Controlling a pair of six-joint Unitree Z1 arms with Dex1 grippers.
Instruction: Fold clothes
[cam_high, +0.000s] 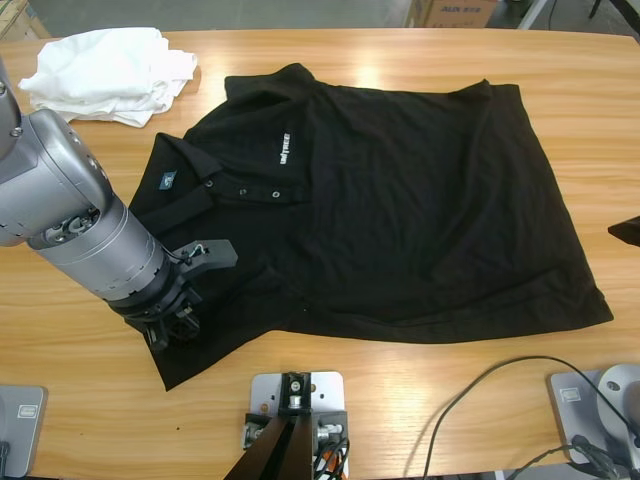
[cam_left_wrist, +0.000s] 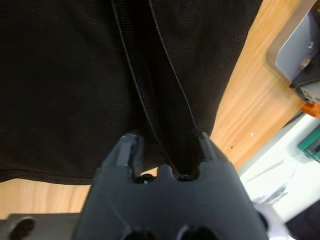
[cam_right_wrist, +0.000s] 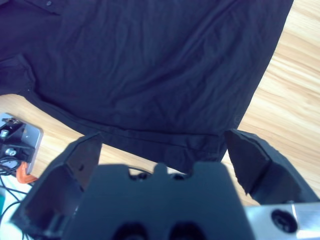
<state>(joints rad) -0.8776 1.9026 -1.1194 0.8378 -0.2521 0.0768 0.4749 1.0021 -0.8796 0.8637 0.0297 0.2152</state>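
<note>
The left gripper (cam_high: 178, 322) is clenched on a raised fold of the black polo shirt (cam_high: 400, 190), at the sleeve nearest the table's front edge. The right gripper (cam_right_wrist: 165, 150) hangs released above the shirt's hem corner, jaws wide apart, holding nothing. The shirt lies spread flat across the middle of the long wooden table (cam_high: 420, 390), collar toward the left arm. It looks light, soft and limp, likely to sag and slide; hems and sleeve seams seem the surest holds. A bundle of white garments (cam_high: 105, 72) sits at the far corner, apart. Cardboard boxes (cam_high: 455, 10) stand beyond the table.
</note>
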